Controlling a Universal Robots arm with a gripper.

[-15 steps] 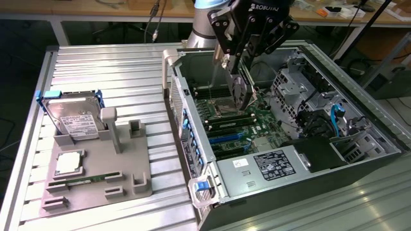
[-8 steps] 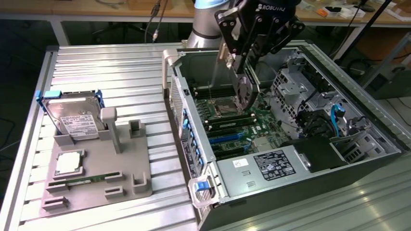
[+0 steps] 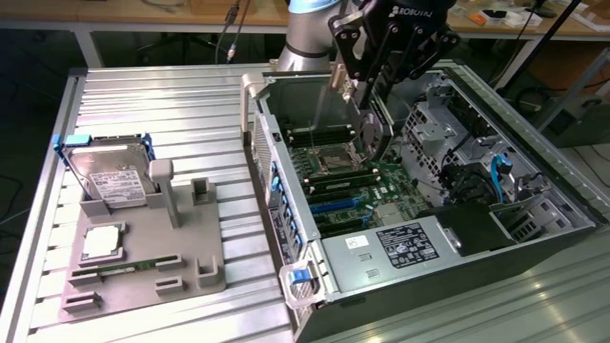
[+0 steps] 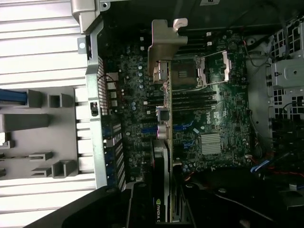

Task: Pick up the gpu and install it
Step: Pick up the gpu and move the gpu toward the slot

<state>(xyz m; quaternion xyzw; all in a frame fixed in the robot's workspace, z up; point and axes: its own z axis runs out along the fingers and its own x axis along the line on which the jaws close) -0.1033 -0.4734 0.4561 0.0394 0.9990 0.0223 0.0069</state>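
Open case [image 3: 256, 121] | gpu [image 3: 373, 137] clamped in tool [image 3: 368, 96], hanging above motherboard [image 3: 381, 189]

The hand [image 4: 167, 202] grips the gpu [image 4: 162, 159] edge-on over the motherboard [image 4: 135, 95] inside the open case [image 4: 93, 99], silver bracket [image 4: 164, 45] at its far end.

Grey arm [image 3: 303, 39], black lettered tool [image 3: 370, 96]

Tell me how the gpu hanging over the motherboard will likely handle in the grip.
The gpu is probably stiff: it hangs on edge from the tool without sagging. Its metal bracket and cooler suggest some weight for a thin card. A circuit card with a fan, it is likely fragile if knocked against the case.
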